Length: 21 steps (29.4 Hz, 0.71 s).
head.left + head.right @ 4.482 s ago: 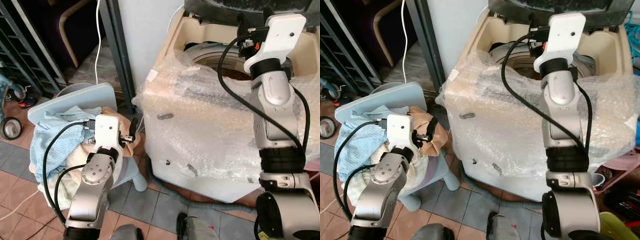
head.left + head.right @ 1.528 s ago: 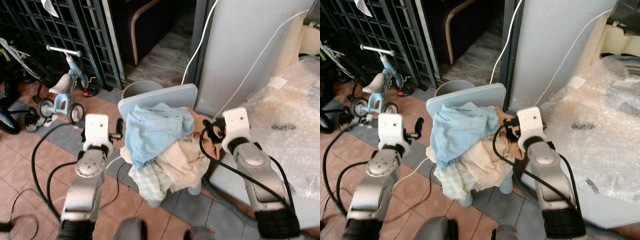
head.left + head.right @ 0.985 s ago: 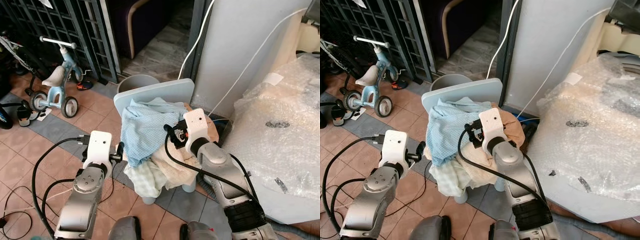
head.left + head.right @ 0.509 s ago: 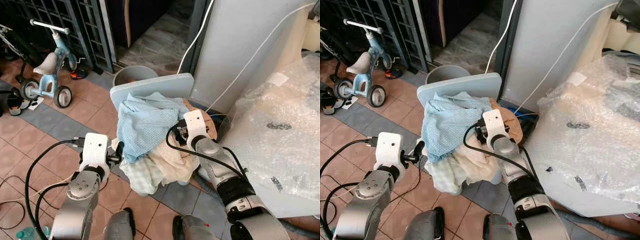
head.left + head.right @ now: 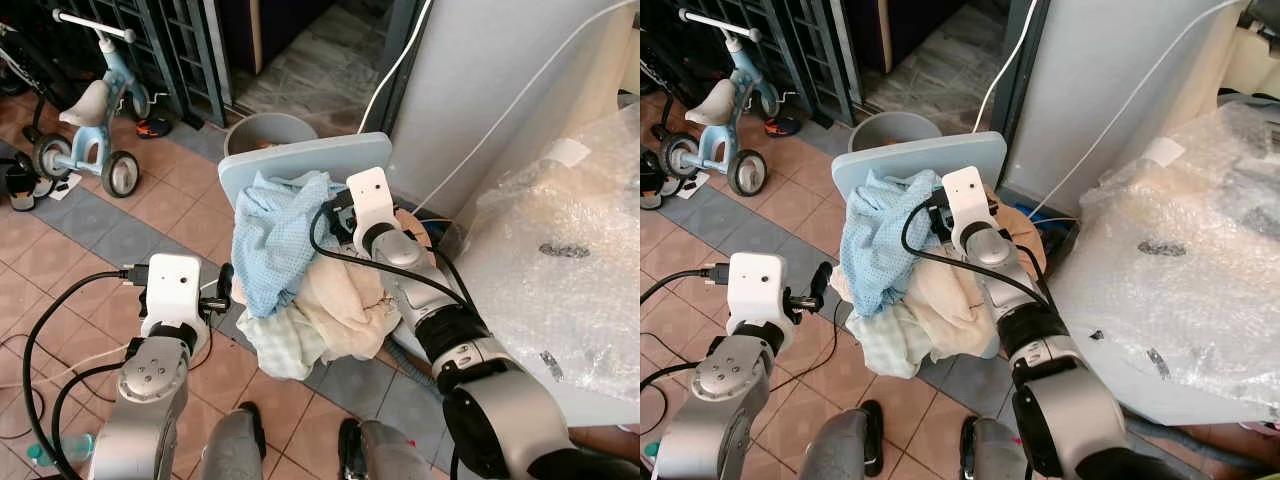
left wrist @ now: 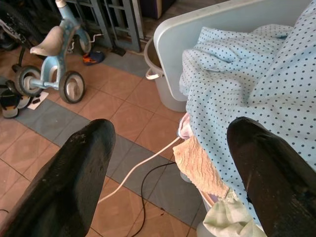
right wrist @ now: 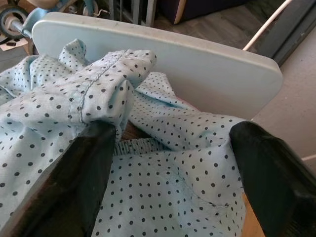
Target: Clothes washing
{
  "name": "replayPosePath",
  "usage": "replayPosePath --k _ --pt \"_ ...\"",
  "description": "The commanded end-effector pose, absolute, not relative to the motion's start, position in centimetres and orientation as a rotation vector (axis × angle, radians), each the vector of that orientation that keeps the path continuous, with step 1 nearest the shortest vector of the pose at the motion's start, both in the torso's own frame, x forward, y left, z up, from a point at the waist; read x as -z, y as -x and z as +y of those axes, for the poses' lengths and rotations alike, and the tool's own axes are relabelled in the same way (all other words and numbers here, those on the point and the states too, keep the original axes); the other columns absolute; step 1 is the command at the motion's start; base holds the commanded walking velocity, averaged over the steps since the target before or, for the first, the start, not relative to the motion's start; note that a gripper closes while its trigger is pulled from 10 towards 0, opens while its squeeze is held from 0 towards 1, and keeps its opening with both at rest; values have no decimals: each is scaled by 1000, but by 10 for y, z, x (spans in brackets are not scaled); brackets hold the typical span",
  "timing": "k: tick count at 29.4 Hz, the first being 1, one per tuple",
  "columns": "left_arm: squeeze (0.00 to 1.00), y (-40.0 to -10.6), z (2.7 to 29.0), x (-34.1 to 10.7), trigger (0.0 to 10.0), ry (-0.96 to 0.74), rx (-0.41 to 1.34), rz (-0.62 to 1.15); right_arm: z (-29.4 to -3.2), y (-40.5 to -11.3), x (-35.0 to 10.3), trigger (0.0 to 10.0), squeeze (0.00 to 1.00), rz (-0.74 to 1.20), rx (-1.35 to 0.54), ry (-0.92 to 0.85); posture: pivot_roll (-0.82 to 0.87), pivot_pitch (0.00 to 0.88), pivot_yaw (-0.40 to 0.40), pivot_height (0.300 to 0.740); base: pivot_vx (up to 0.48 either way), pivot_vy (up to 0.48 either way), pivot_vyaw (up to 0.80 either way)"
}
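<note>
A heap of clothes lies on a pale blue plastic chair. On top is a light blue dotted cloth, with a cream cloth and a pale checked cloth under it. My right gripper is at the top of the heap, just before the chair back. It is open, its fingers spread over the dotted cloth with nothing held. My left gripper hangs open beside the heap's left side, near the dotted cloth. The washing machine, wrapped in bubble wrap, stands to the right.
A child's tricycle stands at the far left by a dark metal gate. A grey bucket sits behind the chair. A grey pillar with white cables rises beside the machine. Black and white cables trail over the tiled floor.
My right gripper has come down from above the washing machine to the heap's top near the chair back. The left gripper has moved sideways and is beside the heap. The camera has shifted a lot.
</note>
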<state>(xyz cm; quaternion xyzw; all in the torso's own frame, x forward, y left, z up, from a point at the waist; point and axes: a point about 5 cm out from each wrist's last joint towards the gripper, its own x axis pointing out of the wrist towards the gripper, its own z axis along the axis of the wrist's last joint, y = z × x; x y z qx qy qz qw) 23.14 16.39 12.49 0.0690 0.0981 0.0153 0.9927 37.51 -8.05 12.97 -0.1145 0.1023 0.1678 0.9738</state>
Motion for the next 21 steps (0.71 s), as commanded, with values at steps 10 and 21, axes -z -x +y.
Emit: replayPosePath --k 10,21 --pt "0 -228 152 -118 10000 -121 1 230 -100 -344 -122 10000 0 336 -869 501 106 234 -25 740 0 0 0" --pt "0 -245 150 -120 10000 -141 38 210 -130 -324 -192 10000 0 98 -1043 132 86 184 26 740 0 0 0"
